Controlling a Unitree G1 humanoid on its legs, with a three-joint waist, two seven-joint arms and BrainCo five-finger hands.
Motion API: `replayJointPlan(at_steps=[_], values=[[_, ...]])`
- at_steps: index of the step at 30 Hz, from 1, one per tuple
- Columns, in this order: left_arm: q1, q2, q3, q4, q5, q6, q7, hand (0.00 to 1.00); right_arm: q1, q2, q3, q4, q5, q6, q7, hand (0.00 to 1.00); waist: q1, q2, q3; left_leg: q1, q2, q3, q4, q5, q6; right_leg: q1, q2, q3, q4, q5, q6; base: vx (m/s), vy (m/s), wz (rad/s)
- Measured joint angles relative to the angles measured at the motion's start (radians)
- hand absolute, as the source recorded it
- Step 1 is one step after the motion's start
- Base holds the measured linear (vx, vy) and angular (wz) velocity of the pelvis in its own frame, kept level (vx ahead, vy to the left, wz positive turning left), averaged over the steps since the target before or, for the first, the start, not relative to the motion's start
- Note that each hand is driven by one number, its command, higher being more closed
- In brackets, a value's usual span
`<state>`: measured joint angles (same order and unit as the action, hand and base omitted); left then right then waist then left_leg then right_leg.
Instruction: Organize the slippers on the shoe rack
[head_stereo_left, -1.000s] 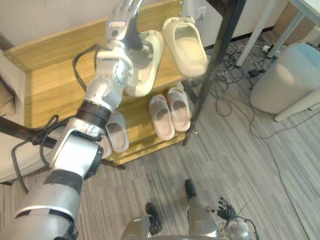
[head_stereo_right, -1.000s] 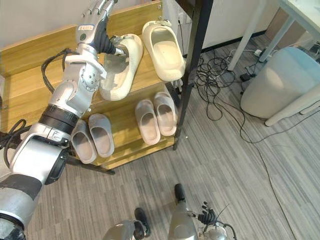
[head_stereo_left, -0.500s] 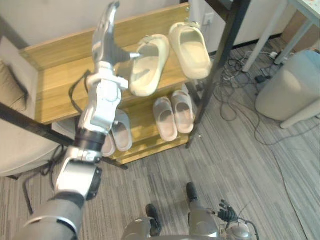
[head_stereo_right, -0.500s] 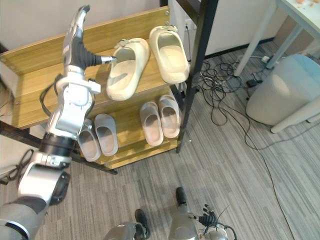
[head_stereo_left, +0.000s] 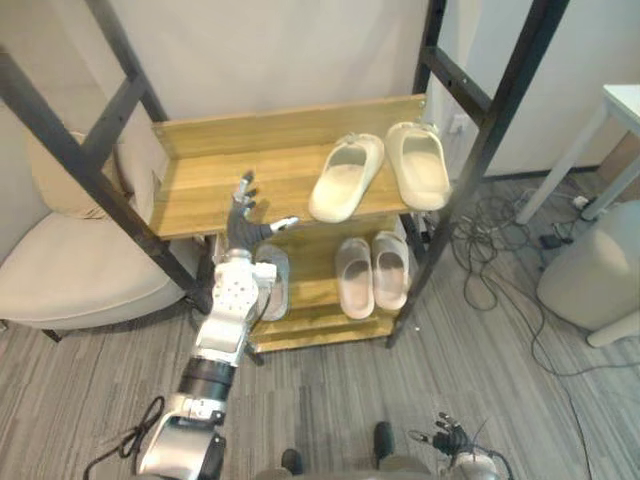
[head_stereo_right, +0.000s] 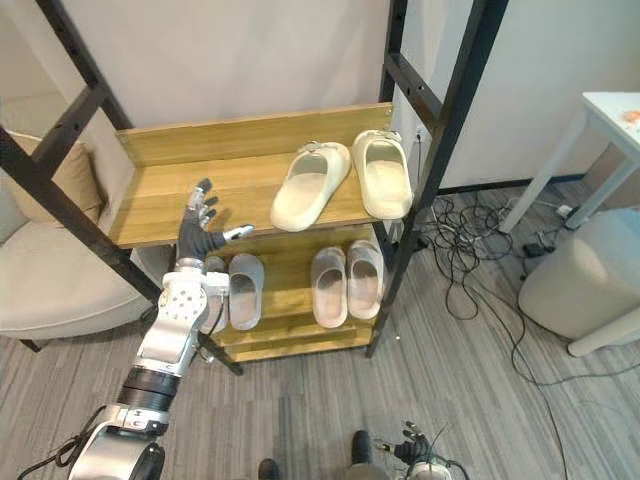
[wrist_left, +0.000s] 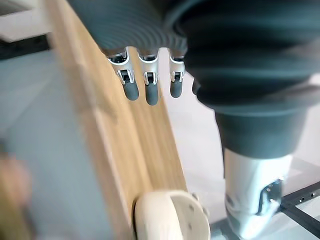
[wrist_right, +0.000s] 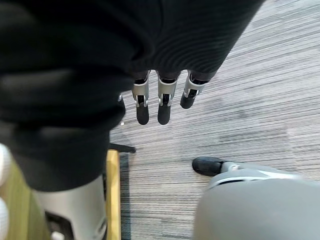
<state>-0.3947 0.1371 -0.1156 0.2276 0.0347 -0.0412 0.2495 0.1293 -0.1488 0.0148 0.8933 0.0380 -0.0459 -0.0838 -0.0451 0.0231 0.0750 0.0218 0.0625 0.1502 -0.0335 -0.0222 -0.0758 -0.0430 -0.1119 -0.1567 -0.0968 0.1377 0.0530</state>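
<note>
Looking at the left hand (head_stereo_left: 243, 216): fingers spread, holding nothing, at the near edge of the shoe rack (head_stereo_left: 200, 185) top shelf. The skewed cream slipper (head_stereo_left: 345, 178) lies right of it and farther in, long axis slanting near-left to far-right, beside its straight mate (head_stereo_left: 418, 165). Chunky, moulded-looking. The right hand (wrist_right: 159, 102) hangs relaxed down low, well apart.

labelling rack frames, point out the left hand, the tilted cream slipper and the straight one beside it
left hand (head_stereo_left: 241, 228): left eye view, dark back cover
tilted cream slipper (head_stereo_left: 336, 190): left eye view, footbed
straight cream slipper (head_stereo_left: 424, 176): left eye view, footbed
</note>
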Motion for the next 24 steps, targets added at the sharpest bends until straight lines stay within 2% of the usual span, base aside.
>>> replayJointPlan(at_steps=[7, 16, 24], values=[[-0.004, -0.081, -0.095, 0.056, -0.003, -0.003, -0.021, 0.00, -0.033, 0.063, 0.024, 0.026, 0.000, 0.000, 0.002, 0.00, 0.005, -0.007, -0.020, 0.003, 0.011, -0.025, -0.007, 0.010, -0.007, 0.011, 0.008, -0.025, 0.000, -0.009, 0.004, 0.01, -0.021, 0.09], [-0.074, -0.114, -0.161, 0.144, -0.028, -0.014, -0.017, 0.00, -0.031, 0.071, 0.013, 0.027, 0.001, 0.008, -0.005, 0.00, 0.006, -0.022, -0.025, 0.018, 0.012, -0.022, -0.018, 0.013, -0.007, 0.024, 0.009, -0.033, 0.000, -0.011, 0.007, 0.01, -0.002, 0.02], [-0.134, -0.147, -0.223, 0.206, -0.041, -0.012, -0.017, 0.00, -0.032, 0.100, -0.053, 0.024, 0.003, 0.013, -0.015, 0.00, 0.001, -0.029, -0.023, 0.031, 0.022, 0.026, -0.018, 0.007, -0.013, 0.011, 0.020, 0.009, 0.000, -0.012, 0.010, -0.01, -0.008, -0.17]])
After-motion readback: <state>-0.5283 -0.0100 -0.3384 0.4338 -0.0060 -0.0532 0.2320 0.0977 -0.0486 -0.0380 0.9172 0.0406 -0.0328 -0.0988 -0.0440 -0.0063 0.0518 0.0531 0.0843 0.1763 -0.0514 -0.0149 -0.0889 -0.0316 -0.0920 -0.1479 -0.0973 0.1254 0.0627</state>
